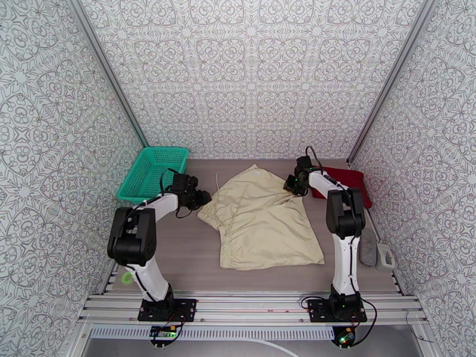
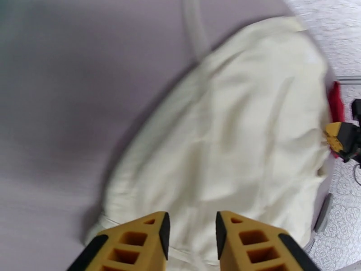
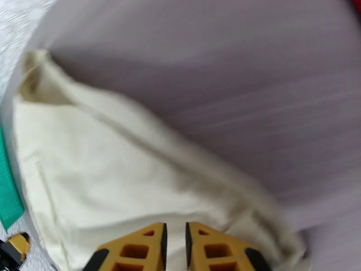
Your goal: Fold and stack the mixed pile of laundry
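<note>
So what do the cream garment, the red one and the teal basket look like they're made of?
Cream garment: soft matte woven cloth, probably cotton; it creases and lies limp. Red garment: also matte cloth, folded flat; fibre unclear. Teal basket: seemingly rigid moulded plastic, given its even mesh of holes and straight rim.

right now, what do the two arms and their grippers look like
Both the left arm and right arm have white links, bulky black joint housings and thin black cables, on black base plates. The left gripper and right gripper have yellow-orange fingers with rectangular cut-outs and black inner pads.
</note>
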Available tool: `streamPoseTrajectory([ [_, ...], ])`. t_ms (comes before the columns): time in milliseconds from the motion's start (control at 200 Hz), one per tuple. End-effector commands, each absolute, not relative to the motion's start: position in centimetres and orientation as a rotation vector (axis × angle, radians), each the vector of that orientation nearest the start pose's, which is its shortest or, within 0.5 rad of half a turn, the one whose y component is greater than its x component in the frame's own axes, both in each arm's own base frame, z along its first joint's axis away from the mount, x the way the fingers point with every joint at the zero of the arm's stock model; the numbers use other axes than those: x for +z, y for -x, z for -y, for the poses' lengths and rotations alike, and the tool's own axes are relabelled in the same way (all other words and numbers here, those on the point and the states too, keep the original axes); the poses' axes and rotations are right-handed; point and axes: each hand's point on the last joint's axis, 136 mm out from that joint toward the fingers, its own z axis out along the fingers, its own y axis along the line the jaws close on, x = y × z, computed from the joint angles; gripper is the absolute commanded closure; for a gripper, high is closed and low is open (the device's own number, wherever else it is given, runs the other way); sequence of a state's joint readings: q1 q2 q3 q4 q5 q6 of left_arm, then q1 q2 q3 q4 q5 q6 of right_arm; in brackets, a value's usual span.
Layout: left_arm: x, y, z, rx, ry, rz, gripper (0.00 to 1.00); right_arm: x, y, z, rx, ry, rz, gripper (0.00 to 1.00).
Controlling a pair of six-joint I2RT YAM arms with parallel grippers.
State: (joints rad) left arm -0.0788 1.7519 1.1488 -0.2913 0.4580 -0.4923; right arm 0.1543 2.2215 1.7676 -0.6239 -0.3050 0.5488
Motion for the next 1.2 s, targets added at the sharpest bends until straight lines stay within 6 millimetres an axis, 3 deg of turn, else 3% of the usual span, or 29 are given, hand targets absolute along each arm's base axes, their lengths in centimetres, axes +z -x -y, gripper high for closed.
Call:
streamPoseTrajectory([
  [0,13.0,-42.3,13.5,-0.808,0.217,-2.485,0.67,10.2,-53.9,-17.5,0.724,-0.222,-2.575,0.8],
  [180,11.7,-38.7,19.2,-0.89,0.111,-2.55,0.74,9.4,-57.0,-20.3,0.843,-0.198,-2.485,0.8],
  [270,10.1,-36.7,21.7,-0.907,0.072,-2.606,0.76,9.2,-58.6,-21.6,0.911,-0.212,-2.435,0.81],
  [375,7.2,-34.6,23.1,-0.938,0.09,-2.666,0.79,8.8,-60.2,-23.1,0.952,-0.214,-2.405,0.83],
  [505,4.3,-32.3,23.4,-0.929,0.119,-2.726,0.8,7.1,-61.3,-24.3,0.96,-0.258,-2.425,0.83],
  [640,2.1,-30.2,22.9,-0.925,0.161,-2.78,0.81,3.6,-61.6,-21.8,0.831,-0.498,-2.49,0.84],
  [740,1.1,-28.6,22.8,-0.938,0.174,-2.812,0.8,1.3,-60.9,-18.7,0.714,-0.693,-2.523,0.85],
  [935,0.7,-25.6,22.3,-0.937,0.163,-2.854,0.8,1.0,-59.9,-14.3,0.588,-0.845,-2.499,0.84],
  [1040,1.0,-24.6,21.9,-0.944,0.145,-2.861,0.8,1.8,-60.5,-13.9,0.609,-0.813,-2.488,0.84],
  [1195,2.9,-25.3,22.0,-0.949,0.102,-2.82,0.74,5.0,-62.3,-17.3,0.844,-0.631,-2.456,0.83],
])
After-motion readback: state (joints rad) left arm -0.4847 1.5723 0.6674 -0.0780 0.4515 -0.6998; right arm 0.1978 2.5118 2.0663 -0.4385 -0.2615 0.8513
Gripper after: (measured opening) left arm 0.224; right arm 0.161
